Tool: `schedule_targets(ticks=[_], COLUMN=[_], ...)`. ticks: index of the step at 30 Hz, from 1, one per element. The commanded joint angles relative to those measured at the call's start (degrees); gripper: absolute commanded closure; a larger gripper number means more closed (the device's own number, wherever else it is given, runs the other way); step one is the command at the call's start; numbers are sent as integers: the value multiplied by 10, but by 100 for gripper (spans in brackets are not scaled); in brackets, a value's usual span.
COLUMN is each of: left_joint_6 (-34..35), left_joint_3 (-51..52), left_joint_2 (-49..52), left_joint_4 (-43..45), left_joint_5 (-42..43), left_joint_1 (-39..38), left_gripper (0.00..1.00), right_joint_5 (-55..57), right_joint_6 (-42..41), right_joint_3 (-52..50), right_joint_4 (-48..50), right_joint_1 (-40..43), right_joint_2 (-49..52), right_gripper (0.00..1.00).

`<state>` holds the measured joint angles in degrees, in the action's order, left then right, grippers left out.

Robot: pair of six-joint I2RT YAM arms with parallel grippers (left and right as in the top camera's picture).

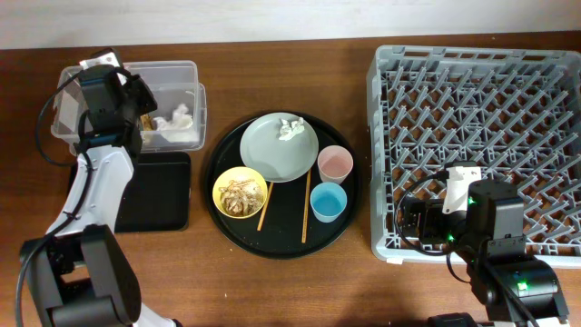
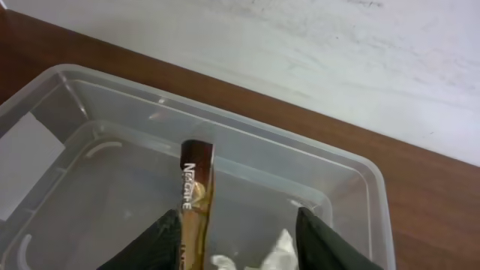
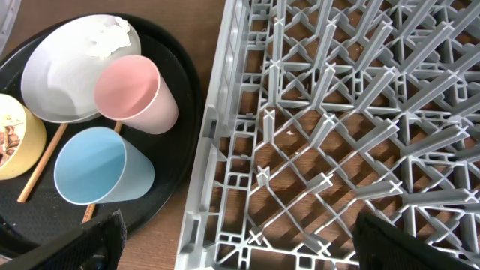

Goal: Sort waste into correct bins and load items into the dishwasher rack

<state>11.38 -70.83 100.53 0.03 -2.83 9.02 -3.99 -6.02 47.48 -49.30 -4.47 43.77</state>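
Observation:
My left gripper (image 2: 240,244) hangs open over the clear tub (image 2: 225,127), also in the overhead view (image 1: 182,65). The brown-and-gold wrapper stick (image 2: 197,187) lies below the gripper, with white tissue (image 2: 281,247) beside it in the tub. My right gripper (image 3: 236,240) is open and empty above the grey rack's (image 1: 481,118) front left corner. The green plate (image 1: 272,154) carries a tissue piece (image 1: 290,129). The yellow bowl (image 1: 241,192) holds food scraps. The pink cup (image 1: 335,163), blue cup (image 1: 328,202) and two chopsticks (image 1: 306,204) lie beside them.
The dishes all rest on a large round black tray (image 1: 281,241) at the table's middle. A shallow black rectangular tray (image 1: 163,191) lies in front of the clear tub, under my left arm. The rack's left wall (image 3: 217,127) stands close to the round tray's right edge.

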Motion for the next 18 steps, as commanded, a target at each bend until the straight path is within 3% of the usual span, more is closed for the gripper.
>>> schedule_targets(ticks=[1,3,6,11,15,18], left_joint_6=[-7,-16,-90,-145,-145,-145], left_joint_3=[-6,-8,-10,-10,-10,-10], left_joint_2=[-4,-17,-30,24,95,161], left_joint_4=[-2,-11,-44,-38,9,24], left_joint_5=[46,98,146,110,98,42], left_joint_1=[-13,-36,-122,-272,-321,-342], left_gripper=[51,48,40,25,25,25], right_joint_5=[1,1,1,1,-2,-2], right_joint_6=[-2,-2,-2,-2,-2,-2], right_joint_3=[11,11,11,11,11,11], right_joint_4=[0,0,0,0,0,0], right_joint_1=[4,4,4,4,4,4], right_joint_2=[-3,-3,-3,-3,-3,-3], right_gripper=[2,2,2,2,2,2])
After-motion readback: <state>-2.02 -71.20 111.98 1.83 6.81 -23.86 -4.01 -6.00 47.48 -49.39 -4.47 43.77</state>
